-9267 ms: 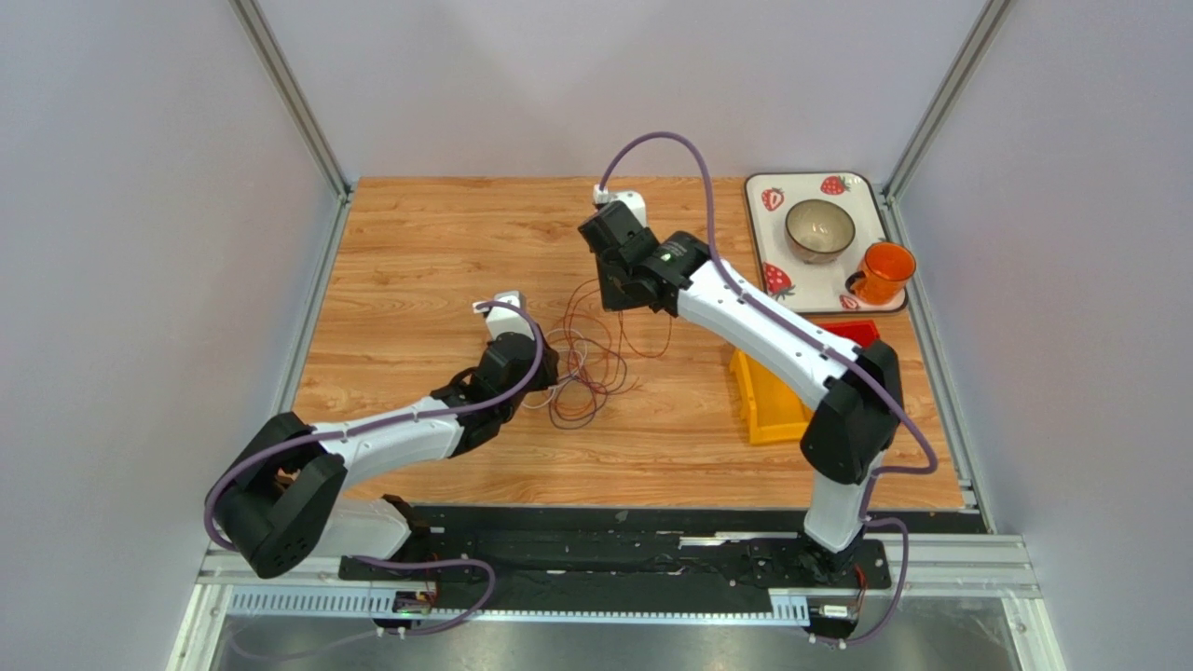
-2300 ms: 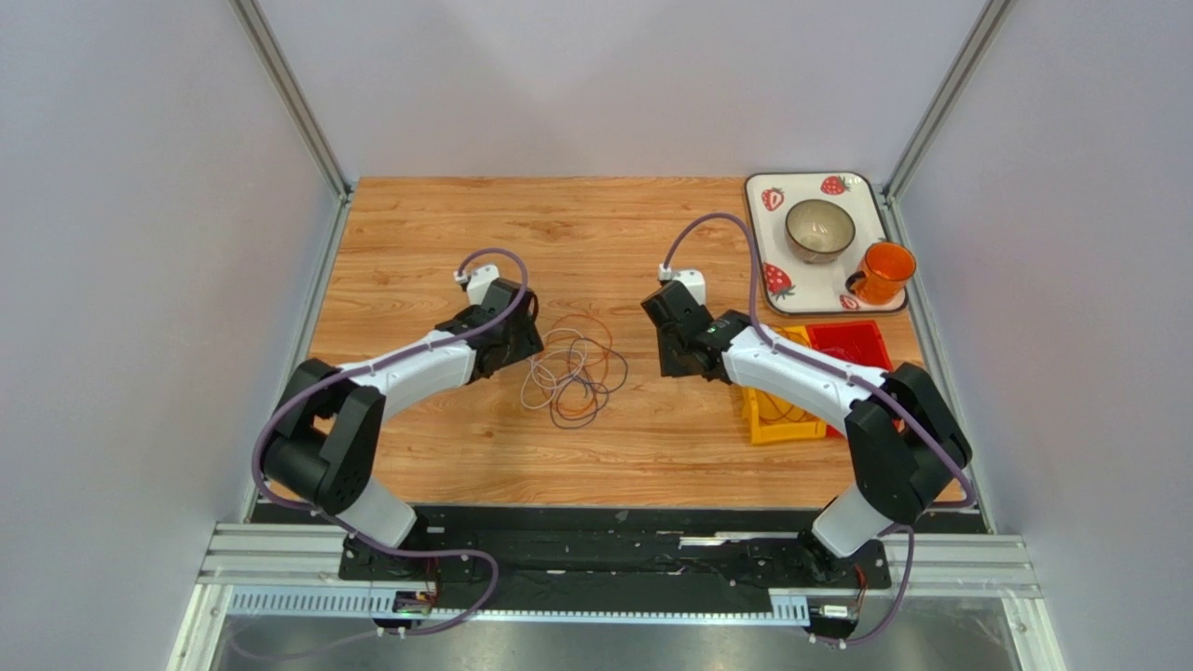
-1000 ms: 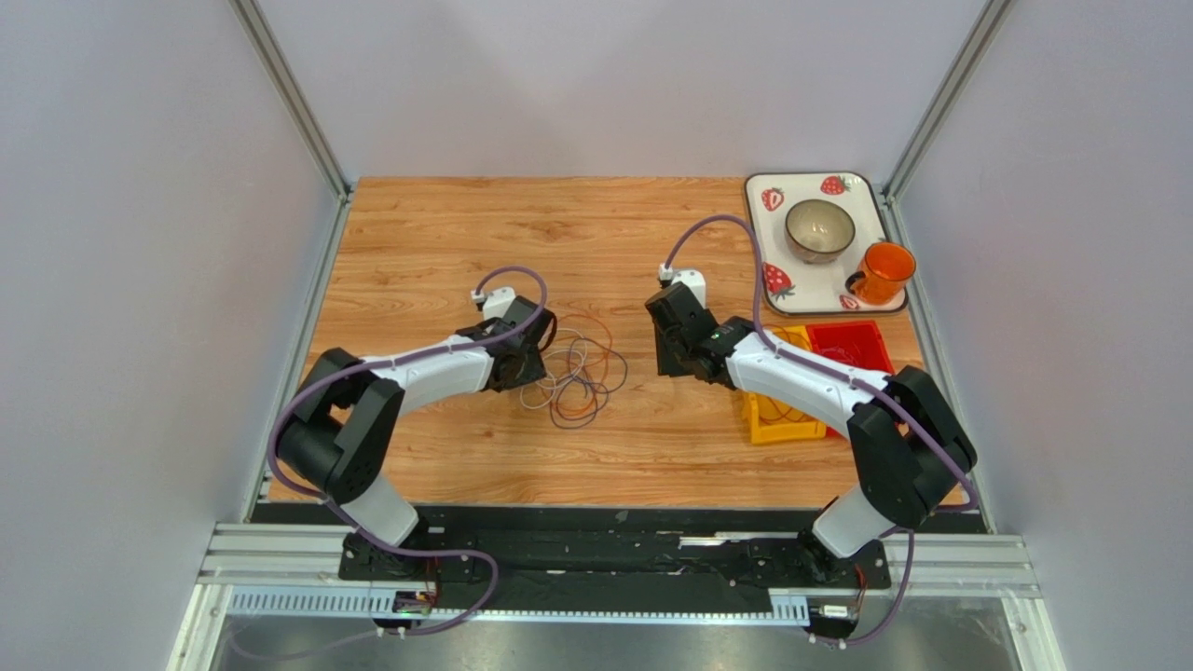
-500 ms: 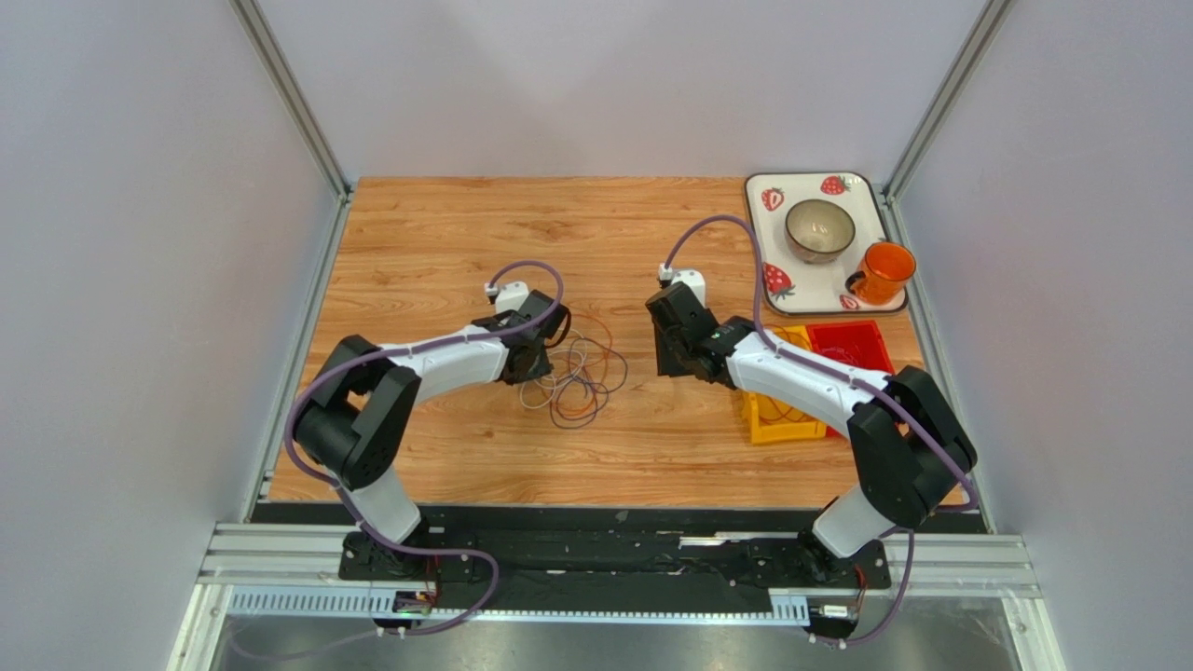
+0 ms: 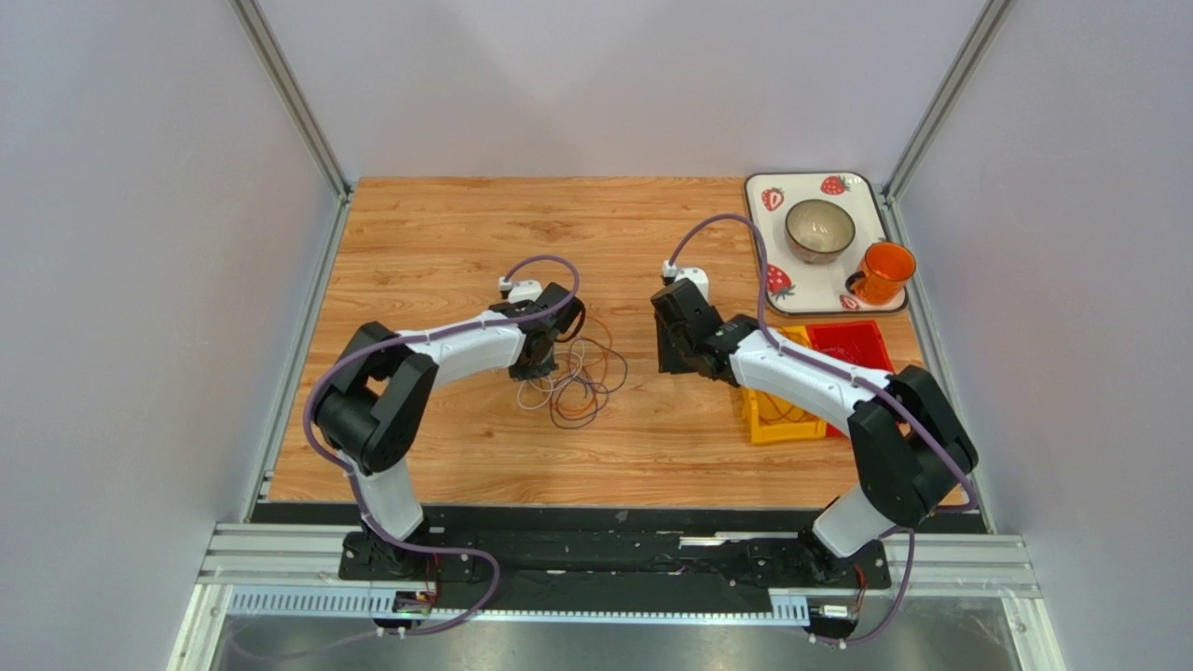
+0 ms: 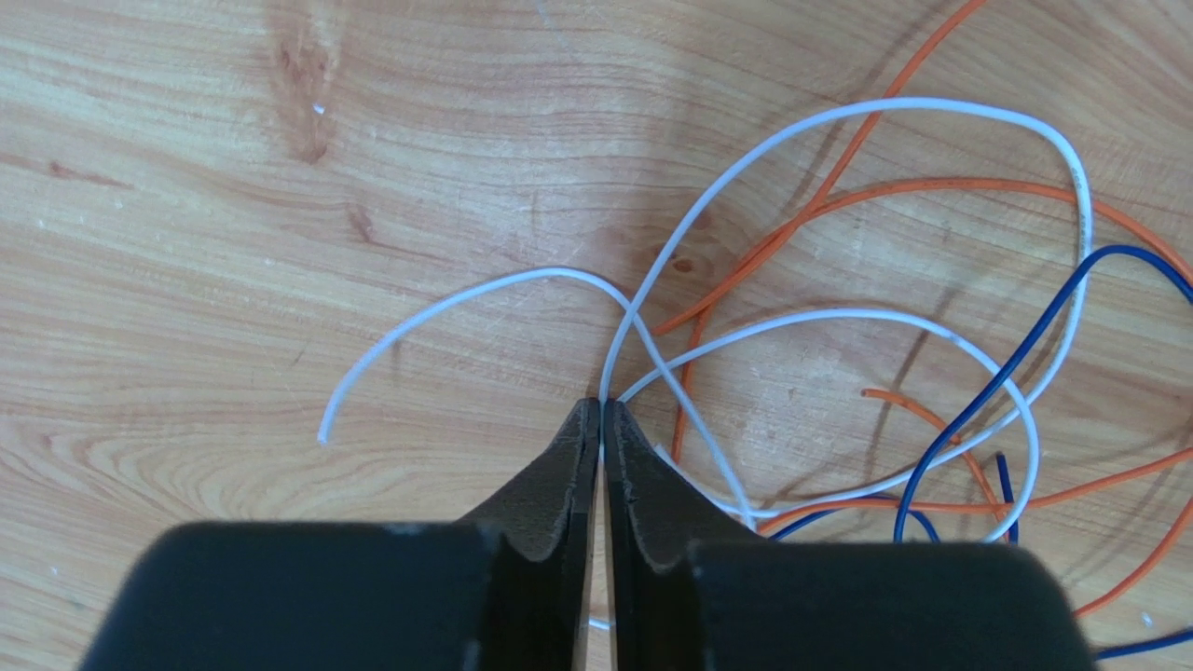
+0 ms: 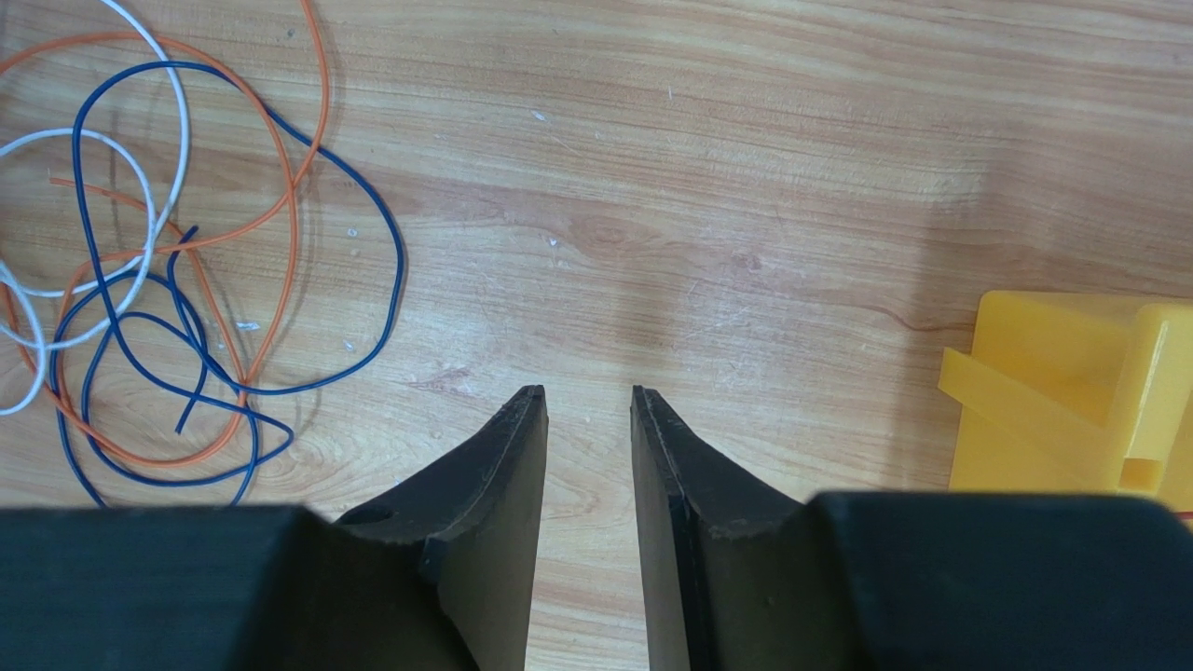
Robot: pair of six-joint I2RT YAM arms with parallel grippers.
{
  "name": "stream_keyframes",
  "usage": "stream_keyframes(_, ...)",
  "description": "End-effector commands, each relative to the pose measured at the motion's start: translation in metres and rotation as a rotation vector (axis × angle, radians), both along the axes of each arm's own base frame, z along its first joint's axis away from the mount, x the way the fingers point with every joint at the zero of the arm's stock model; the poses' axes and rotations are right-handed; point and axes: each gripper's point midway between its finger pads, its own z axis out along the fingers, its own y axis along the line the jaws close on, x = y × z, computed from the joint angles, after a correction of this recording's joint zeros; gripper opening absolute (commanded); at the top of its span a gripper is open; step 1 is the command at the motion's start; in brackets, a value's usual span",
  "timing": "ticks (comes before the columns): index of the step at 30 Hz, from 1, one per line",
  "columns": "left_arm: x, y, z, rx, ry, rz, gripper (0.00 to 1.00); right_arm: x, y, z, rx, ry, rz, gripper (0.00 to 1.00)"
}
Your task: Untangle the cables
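**Wood tabletop, cable heap partly separated: partway through**

Progress: some cables already in the yellow and red bins. The remaining cables [image 5: 577, 380] lie in one overlapping heap on the table [image 5: 448, 224], about mid-table, between the two arms and nearer the left one. Some strands lie apart in the bins, so by my read only part of the sorting job is left. The one step under way is a pinch on a single strand.

Left gripper [image 6: 602, 408]: jaws pressed together at the left edge of the heap, with the white cable [image 6: 896, 106] running right into the tips. Looks like a grasp on that white strand, low at the table surface. One free white end lies to the left of the fingers, loose on the wood.

Right gripper [image 7: 588, 399]: jaws parted, nothing between them, only bare wood under the gap. It sits to the right of the heap, clear of it, with a yellow bin [image 7: 1078, 378] further right.

Look of the cables: very thin, limp wires in wide, sloppy loops.
- White: several big arcs, crossing itself just ahead of the left fingertips.
- Orange cable [image 6: 952, 182]: long curves passing under and over the white.
- Blue cable [image 7: 396, 266]: dark blue, rounded loops interlaced with orange on the heap's right side, one cut end pointing inward.

Crossings are many, but I see no tight knot; loops look laid over each other. Exact over/under order at most crossings is too fine to tell.
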Motion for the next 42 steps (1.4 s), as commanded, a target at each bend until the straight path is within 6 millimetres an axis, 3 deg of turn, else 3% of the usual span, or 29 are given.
stream_keyframes(1,-0.02,0.004,-0.025,0.053,0.124,-0.03,0.03,0.007,0.004,0.01,0.048,-0.038,0.012,0.33)
stream_keyframes(5,-0.018,0.006,-0.024,0.065,0.118,-0.023,0.0,0.008,0.003,0.01,0.055,-0.039,0.009,0.32)
stream_keyframes(8,-0.012,0.006,-0.006,0.061,0.056,-0.02,0.0,0.008,0.002,0.011,0.065,-0.042,0.011,0.32)
stream_keyframes(14,-0.002,0.002,0.084,-0.023,-0.108,-0.083,0.0,0.008,0.002,0.011,0.089,-0.044,0.013,0.32)
stream_keyframes(18,-0.01,0.005,0.157,-0.12,-0.264,-0.11,0.0,0.008,0.002,0.011,0.092,-0.042,0.015,0.31)
stream_keyframes(20,-0.014,0.002,0.182,-0.162,-0.317,-0.149,0.0,0.008,0.002,0.011,0.095,-0.041,0.015,0.31)
stream_keyframes(30,-0.045,-0.043,0.319,-0.418,-0.643,-0.457,0.0,0.006,0.001,0.015,0.121,-0.063,0.017,0.31)
stream_keyframes(33,-0.048,-0.056,0.334,-0.446,-0.693,-0.527,0.0,0.006,-0.002,0.018,0.131,-0.078,0.008,0.31)
stream_keyframes(42,-0.054,-0.093,0.316,-0.517,-0.653,-0.611,0.0,-0.001,-0.012,0.031,0.177,-0.157,-0.026,0.31)
